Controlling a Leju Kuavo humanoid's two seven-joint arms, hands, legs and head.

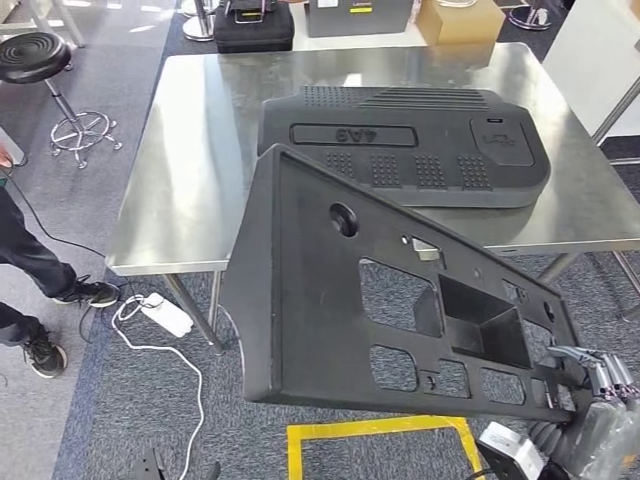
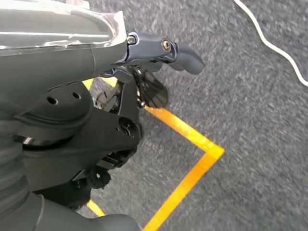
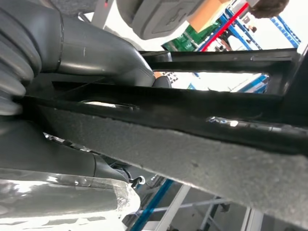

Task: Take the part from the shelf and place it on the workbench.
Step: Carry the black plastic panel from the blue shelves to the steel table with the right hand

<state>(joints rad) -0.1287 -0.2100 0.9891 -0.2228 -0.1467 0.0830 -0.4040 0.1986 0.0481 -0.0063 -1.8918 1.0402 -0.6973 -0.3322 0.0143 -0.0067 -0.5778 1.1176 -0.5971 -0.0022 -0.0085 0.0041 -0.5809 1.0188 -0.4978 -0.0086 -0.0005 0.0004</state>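
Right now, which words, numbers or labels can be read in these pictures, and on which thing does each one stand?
"4A9": raised characters, seen upside down, on the flat black plastic cover lying on the steel workbench.
Yellow sticker on the dark case behind the workbench: too small to read.
The large black plastic panel held by the right hand: no text.

Large black moulded plastic panel with rectangular cut-outs and a round hole (image 1: 392, 300) held tilted in front of the steel tabletop (image 1: 196, 170), its lower right corner gripped by the right robot hand (image 1: 600, 385), fingers curled over the edge. A second black ribbed plastic cover with raised lettering (image 1: 404, 145) lies flat on the tabletop, beyond the held panel. Grey carpet floor (image 1: 121, 410) below carries a yellow tape rectangle (image 1: 377, 435), a white cable with power block (image 1: 166, 320), a black round stool (image 1: 34, 55) far left and a person's dark legs and shoes (image 1: 38, 290) at the left edge.
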